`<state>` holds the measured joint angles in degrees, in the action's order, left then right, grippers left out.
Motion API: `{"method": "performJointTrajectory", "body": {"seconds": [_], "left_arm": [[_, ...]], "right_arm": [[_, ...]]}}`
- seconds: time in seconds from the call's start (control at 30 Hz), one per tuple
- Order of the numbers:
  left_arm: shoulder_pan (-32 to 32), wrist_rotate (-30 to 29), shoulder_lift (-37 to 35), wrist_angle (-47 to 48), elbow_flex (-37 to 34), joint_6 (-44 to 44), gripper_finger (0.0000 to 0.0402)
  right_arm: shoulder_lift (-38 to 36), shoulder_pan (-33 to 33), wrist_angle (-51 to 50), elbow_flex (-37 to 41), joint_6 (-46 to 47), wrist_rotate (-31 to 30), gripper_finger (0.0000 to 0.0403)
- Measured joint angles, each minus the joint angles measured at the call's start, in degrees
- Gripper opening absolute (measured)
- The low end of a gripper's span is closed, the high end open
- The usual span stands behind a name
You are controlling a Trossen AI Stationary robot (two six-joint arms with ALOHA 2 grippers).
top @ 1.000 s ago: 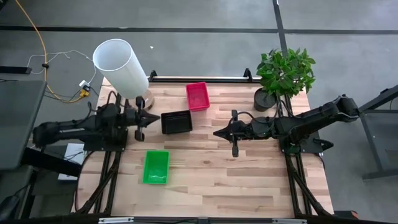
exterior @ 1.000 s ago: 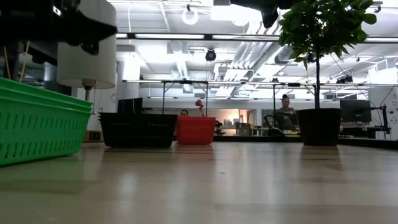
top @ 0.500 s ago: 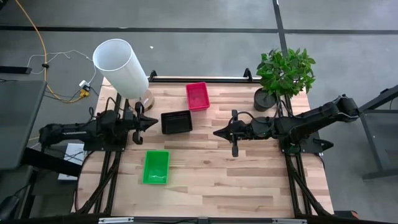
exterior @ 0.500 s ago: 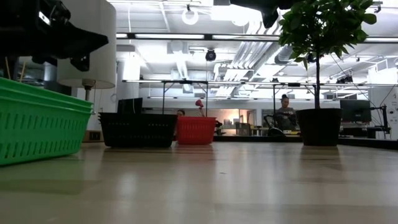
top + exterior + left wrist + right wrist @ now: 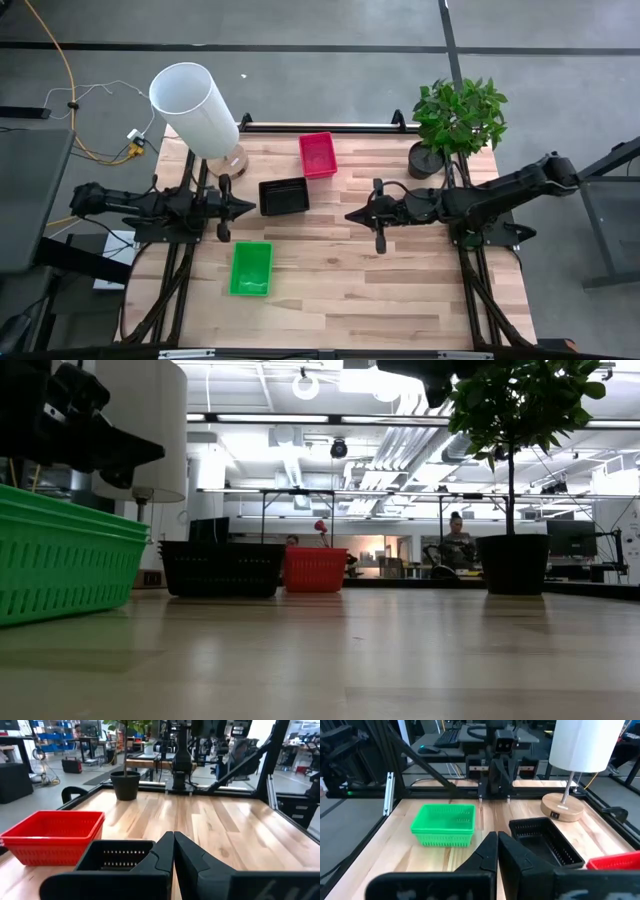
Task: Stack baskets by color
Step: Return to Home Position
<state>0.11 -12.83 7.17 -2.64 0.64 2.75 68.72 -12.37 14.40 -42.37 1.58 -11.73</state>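
High view: left gripper (image 5: 243, 207) has only lowered over the last second, arm now stretched low and flat. It sits just beside the black basket (image 5: 284, 196), not touching it. Right gripper (image 5: 350, 215) is barely moved, mid-table, well apart from every basket. Red basket (image 5: 318, 154) is at the far edge, green basket (image 5: 251, 268) nearer the front. None has shifted.

Low view: left gripper has dropped lower, above the green pile. Each colour shows as one pile. Layers can't be counted.

Left wrist view: fingers pressed together, nothing between them. Black and red baskets lie ahead, side by side.

Right wrist view: fingers likewise closed and empty. Green and black lie ahead.

Judgement: stacking looks finished, arms are only settling to rest.
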Motion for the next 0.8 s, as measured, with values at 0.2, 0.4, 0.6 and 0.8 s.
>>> {"method": "performJointTrajectory", "body": {"seconds": [0.2, 0.4, 0.6, 0.8], "left_arm": [[0.01, -0.25, -0.36, 0.17, 0.02, -0.38, 0.0000], [0.01, -1.15, -0.36, -0.14, 0.02, -0.92, 0.0000], [0.01, -1.31, -0.36, -0.14, 0.02, -0.90, 0.0000], [0.01, -1.31, -0.36, -0.14, 0.02, -0.85, 0.0000]], "right_arm": [[-8.90, 0.20, -0.16, 8.11, 1.01, -1.02, 0.0000], [-26.94, 5.39, -0.32, 17.15, 1.05, 0.42, 0.0000], [-40.28, 9.50, -2.53, 26.05, 1.03, 5.35, 0.0000], [-51.47, 13.47, -3.38, 33.65, 1.00, 11.96, 0.0000]]}}
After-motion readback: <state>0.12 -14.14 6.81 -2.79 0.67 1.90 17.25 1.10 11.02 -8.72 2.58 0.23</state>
